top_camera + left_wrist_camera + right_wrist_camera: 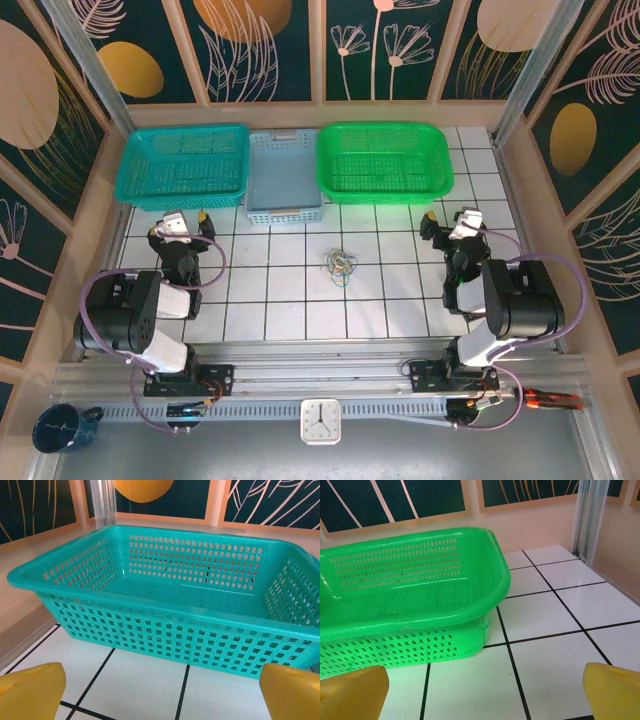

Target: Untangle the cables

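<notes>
Hands (180, 220) (452, 218) wide, well clear of cables (340, 265)

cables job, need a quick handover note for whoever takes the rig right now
Left gripper: jaws open, empty, facing the teal basket.
Right gripper: jaws open, empty, facing the green basket.
Cables: one small tangle on the middle tiles of the table, between the two arms, touched by neither.
Done: nothing visible; the strands are not yet separated.
Left: reach in, grip the strands and pull the tangle apart.

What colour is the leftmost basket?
The basket is teal; the left wrist view shows it best.
</notes>
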Robot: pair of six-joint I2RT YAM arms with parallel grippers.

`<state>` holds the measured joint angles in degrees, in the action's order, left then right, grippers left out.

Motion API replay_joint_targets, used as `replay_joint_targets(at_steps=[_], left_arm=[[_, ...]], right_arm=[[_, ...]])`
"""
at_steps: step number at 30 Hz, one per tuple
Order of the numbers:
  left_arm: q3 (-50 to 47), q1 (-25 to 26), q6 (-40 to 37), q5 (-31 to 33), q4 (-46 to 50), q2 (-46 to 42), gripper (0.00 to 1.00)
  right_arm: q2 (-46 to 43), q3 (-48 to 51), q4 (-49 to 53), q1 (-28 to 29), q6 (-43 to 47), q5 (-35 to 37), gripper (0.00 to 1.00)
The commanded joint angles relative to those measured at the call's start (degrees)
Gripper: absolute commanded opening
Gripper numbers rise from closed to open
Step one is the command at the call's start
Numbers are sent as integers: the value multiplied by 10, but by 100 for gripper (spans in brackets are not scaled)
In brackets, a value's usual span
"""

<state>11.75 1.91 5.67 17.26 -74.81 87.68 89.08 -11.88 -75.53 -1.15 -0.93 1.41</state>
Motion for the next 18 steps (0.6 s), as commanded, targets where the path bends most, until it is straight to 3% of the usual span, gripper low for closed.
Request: replay_joint_targets(at_steps=[1, 18], left_arm=[[-3, -2, 11, 11, -29, -3, 99], [0, -3, 11, 13, -23, -3, 99]], right_arm=[[4, -7, -2, -4, -1, -2, 99], [4, -7, -2, -4, -1, -2, 99]])
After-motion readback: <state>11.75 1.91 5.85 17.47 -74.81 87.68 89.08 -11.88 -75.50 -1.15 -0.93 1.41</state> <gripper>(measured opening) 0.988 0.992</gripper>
